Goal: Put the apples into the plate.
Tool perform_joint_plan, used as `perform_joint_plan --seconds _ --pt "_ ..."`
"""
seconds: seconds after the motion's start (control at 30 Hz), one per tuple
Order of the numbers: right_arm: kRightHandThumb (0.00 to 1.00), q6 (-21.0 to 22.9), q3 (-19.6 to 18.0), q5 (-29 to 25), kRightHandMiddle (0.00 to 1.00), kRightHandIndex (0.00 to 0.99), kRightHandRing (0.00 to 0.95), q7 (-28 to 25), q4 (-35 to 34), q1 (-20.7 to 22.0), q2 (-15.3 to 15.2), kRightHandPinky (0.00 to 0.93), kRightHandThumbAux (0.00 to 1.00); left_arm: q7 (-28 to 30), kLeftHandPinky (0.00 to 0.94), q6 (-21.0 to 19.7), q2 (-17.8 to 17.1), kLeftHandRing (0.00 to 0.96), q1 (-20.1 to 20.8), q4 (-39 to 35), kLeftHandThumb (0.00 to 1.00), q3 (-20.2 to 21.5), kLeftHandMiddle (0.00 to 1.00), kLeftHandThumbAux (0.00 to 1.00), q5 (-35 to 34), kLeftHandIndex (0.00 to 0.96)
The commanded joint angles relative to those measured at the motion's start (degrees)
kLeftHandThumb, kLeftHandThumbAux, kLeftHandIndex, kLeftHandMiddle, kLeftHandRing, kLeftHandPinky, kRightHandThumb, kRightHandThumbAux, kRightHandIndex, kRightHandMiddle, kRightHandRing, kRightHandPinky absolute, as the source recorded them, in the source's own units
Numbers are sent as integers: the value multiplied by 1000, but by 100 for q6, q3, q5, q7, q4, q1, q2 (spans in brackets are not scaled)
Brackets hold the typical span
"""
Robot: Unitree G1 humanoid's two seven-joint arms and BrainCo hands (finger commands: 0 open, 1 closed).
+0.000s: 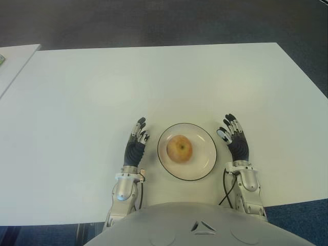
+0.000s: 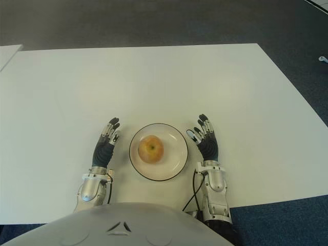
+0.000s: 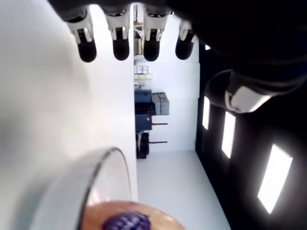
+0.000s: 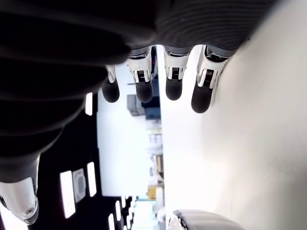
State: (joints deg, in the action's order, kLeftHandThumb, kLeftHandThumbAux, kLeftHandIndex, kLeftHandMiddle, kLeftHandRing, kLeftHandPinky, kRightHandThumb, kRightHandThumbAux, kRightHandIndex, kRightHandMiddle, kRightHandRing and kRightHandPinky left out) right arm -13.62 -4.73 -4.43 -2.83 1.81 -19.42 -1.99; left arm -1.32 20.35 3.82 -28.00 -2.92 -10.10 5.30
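One apple [image 1: 179,149] sits on one plate [image 1: 205,165], flanked by left robot hand [image 1: 137,143] and right robot hand [image 1: 235,137], both open-fingered, empty.

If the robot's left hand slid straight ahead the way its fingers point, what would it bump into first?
Probably nothing: the left hand points across bare table, and the plate with the apple sits beside it.

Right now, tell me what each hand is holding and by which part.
Nothing is held. The left hand and right hand show open beside the plate, one on each side; the apple sits in the plate.
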Motion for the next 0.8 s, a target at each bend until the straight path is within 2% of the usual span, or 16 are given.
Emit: perform_joint_plan --seconds 0.03,0.1,0.2,0.5,0.8 --pt "82 511 -78 0 49 0 25 34 45 -273 -60 9 588 -141 0 507 195 0 342 1088 0 111 41 419 -166 93" --pt "85 544 -94 -19 49 0 25 4 8 -291 -80 12 580 -179 0 666 156 0 503 1467 0 171 41 414 -167 88" --pt "92 577 -98 -90 54 0 28 -97 -76 -337 -119 19 556 -245 12 893 31 9 984 2363 0 331 43 397 -127 79" --pt "104 841 -159 -253 87 0 51 -255 -330 -404 -219 27 542 -315 26 1427 38 23 986 2505 0 162 51 363 90 62" --pt "102 1030 -168 -255 72 0 43 -284 -549 -459 -260 34 552 -202 29 1487 70 25 984 2551 0 103 49 356 -82 56"
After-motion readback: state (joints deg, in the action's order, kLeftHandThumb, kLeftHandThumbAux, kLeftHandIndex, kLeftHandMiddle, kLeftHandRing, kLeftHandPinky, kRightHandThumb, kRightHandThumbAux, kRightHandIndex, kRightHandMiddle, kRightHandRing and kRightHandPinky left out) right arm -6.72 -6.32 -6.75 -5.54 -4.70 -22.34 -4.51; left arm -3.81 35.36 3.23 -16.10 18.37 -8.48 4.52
